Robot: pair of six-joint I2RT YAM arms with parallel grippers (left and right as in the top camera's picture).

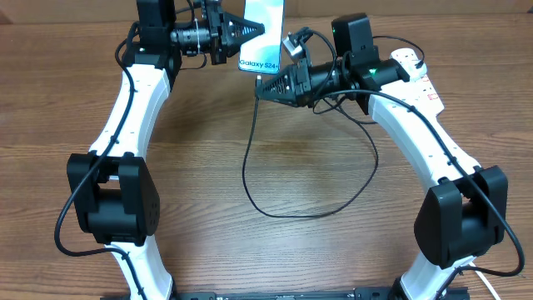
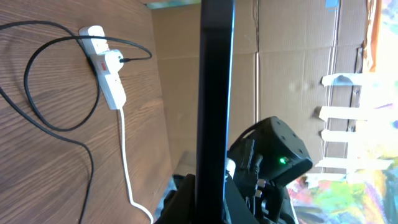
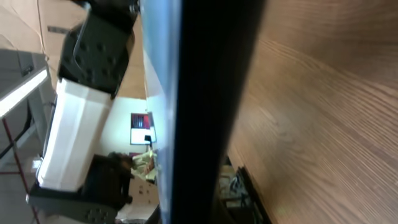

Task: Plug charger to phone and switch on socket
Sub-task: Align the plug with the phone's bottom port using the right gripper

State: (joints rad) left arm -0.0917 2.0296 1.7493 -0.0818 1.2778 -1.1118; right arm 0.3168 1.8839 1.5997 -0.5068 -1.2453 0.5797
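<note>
My left gripper (image 1: 252, 32) is shut on the phone (image 1: 265, 25) and holds it above the far middle of the table; its blue screen reads "Galaxy S24+". In the left wrist view the phone (image 2: 216, 87) shows edge-on as a black bar between the jaws. My right gripper (image 1: 261, 86) is shut at the phone's near end, and the charger (image 1: 245, 167) hangs from its tips in a wide loop. The connector tip shows just below the phone. The right wrist view is crossed down the middle by the phone's dark edge (image 3: 211, 93). The socket (image 2: 106, 71) lies at the far right with the charger's plug (image 2: 115, 60) in it.
The socket's thick white cord (image 2: 127, 174) trails off along the table. The right arm's upper link (image 1: 416, 125) passes over the socket (image 1: 410, 58). A cardboard wall (image 2: 280, 62) stands behind the table. Both arm bases sit at the near edge.
</note>
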